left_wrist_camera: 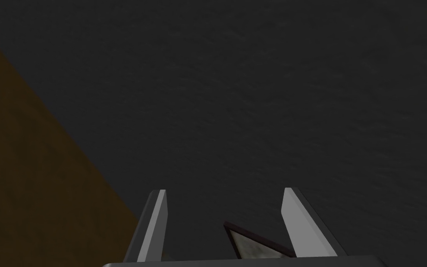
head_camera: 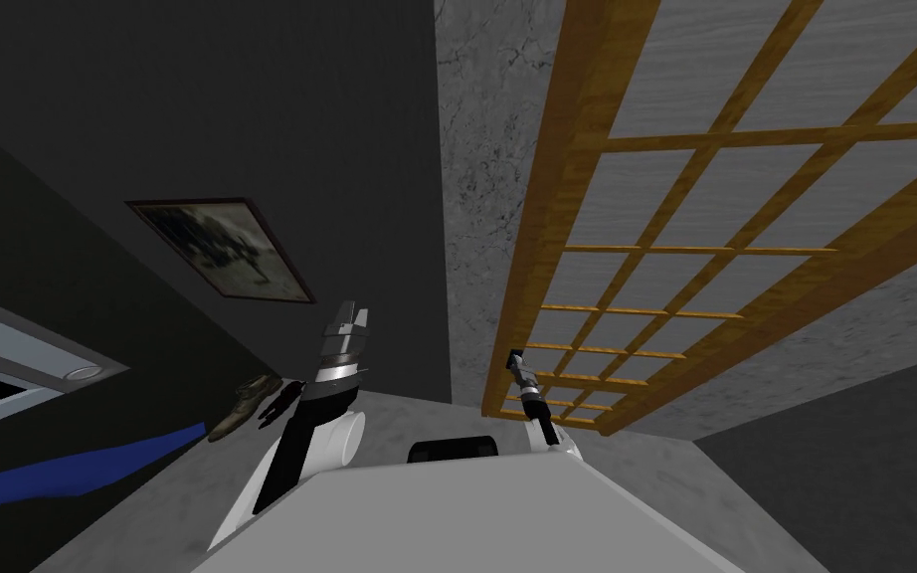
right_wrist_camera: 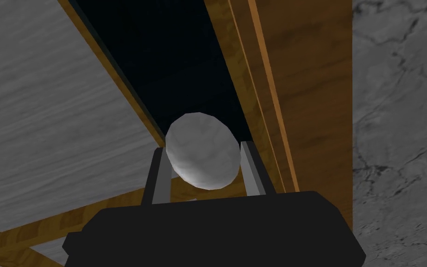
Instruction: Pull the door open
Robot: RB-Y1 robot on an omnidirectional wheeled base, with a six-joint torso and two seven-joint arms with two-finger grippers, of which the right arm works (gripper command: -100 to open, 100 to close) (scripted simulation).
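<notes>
At far left in the head view, a blue object lies along the floor, with a brown shoe just beside its end. A framed picture hangs on the dark wall above the shoe.

Left gripper: raised in front of the dark wall, well apart from the door. Its two fingers stand apart with nothing between them.

Right gripper: positioned at the lower near edge of the door, a wooden lattice with grey panels, which fills the right half of the head view. In the right wrist view the fingers are clamped on a rounded grey knob, one blade pressing each side.

Door position: closed. A thin seam separates the door's edge from the wooden jamb. A grey marbled wall adjoins the far side of the jamb
</notes>
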